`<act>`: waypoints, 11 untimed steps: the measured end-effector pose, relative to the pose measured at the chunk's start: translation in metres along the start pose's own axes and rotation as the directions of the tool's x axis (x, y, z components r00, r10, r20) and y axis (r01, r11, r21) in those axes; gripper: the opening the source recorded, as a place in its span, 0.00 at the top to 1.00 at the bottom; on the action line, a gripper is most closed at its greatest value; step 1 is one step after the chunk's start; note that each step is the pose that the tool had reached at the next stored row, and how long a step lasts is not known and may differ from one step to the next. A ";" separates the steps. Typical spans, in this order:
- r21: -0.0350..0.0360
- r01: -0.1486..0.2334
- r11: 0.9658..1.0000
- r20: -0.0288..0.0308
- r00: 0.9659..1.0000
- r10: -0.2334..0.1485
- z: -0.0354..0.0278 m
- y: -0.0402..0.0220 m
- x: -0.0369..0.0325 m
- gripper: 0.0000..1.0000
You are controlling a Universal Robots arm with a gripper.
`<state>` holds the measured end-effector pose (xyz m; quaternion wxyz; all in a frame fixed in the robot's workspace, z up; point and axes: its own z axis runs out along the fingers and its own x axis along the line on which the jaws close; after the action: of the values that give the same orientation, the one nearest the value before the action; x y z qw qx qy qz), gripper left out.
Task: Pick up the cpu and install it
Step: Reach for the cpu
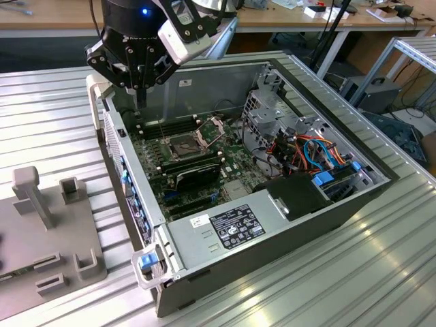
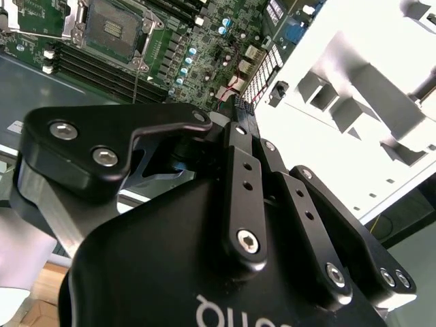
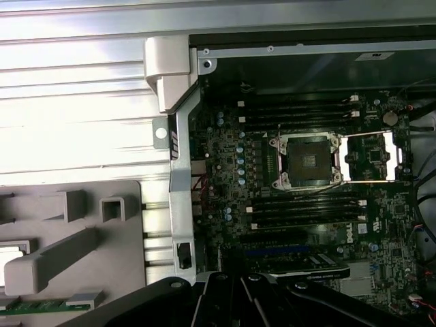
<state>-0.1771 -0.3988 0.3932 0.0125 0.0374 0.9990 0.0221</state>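
Standing by the ribbed aluminium table [image 1: 286, 293], I had nearest me the flat grey plastic fixture plate [image 1: 41, 272] at the exterior view's left, with one tall post [image 1: 30, 194]; in the first wrist view it carried a square cup holder. Bare table lay between its edge and the one open grey metal computer case [image 1: 272, 252]. Inside, one grey boxed power supply [image 1: 225, 228] filled the near end; past it the green motherboard [image 1: 153, 146] lay open from above, walled all round. One square metal socket frame [image 3: 304, 160] sat there uncovered, its hinged bracket [image 3: 368, 157] thrown back beside it, two banks of long dark memory slots [image 3: 300, 112] flanking it. Farther off, the one black two-fingered gripper [image 1: 139, 102] hung above the case's far corner on the exterior view's left, fingers [image 2: 235, 170] drawn together; the small silver-grey cpu was not nipped between them.
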 end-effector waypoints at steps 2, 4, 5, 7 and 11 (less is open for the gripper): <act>0.000 0.000 1.000 0.000 1.000 0.000 0.0000 0.0000 0.0006 0.89; 0.000 0.000 1.000 0.000 1.000 0.000 -0.0001 -0.0002 0.0020 0.89; 0.000 0.000 1.000 0.000 1.000 0.000 -0.0001 -0.0002 0.0031 0.89; 0.000 0.000 1.000 0.000 1.000 0.000 -0.0002 -0.0004 0.0056 0.89; 0.000 0.000 1.000 0.000 1.000 0.000 -0.0002 -0.0006 0.0090 0.89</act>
<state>-0.1861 -0.3988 0.3932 0.0125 0.0374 0.9990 0.0221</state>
